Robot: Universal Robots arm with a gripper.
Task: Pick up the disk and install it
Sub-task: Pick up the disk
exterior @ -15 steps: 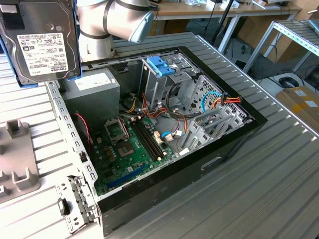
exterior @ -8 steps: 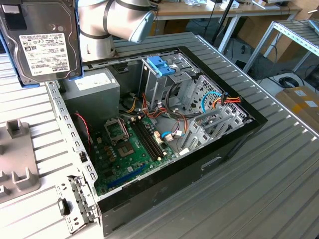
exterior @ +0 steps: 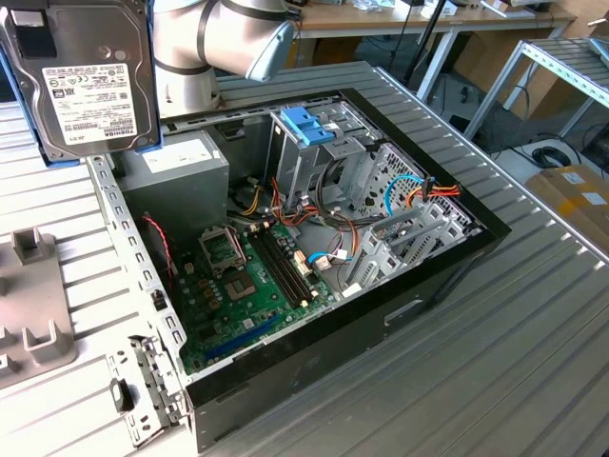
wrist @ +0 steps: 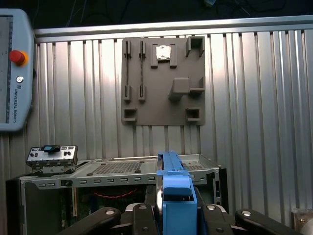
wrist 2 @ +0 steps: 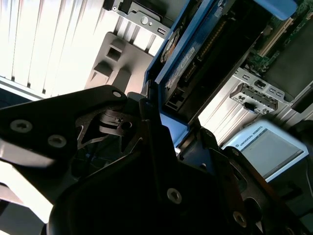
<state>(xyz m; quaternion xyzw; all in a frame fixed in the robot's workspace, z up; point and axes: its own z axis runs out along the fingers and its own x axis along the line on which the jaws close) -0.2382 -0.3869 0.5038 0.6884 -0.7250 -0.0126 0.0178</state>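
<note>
The disk (exterior: pixel 88 81), dark metal with a white label and a light-blue frame, hangs in the air above the far corner of the open computer case (exterior: pixel 419 286), at the exterior view's left. In the first wrist view its blue frame edge (wrist: pixel 174 191) stands upright between the black fingers (wrist: pixel 141 215) of my gripper (wrist: pixel 174 218), which is shut on it. The second wrist view shows the disk (wrist 2: pixel 195 58) edge-on, reaching out from the gripper (wrist 2: pixel 176 134) over the case.
Inside the case are a metal drive cage with a blue latch (exterior: pixel 306 127), a grey power supply box (exterior: pixel 176 164), a green motherboard (exterior: pixel 252 286) and loose cables. A grey fixture plate (wrist: pixel 164 81) and a teach pendant (wrist: pixel 14 68) lie on the ribbed table.
</note>
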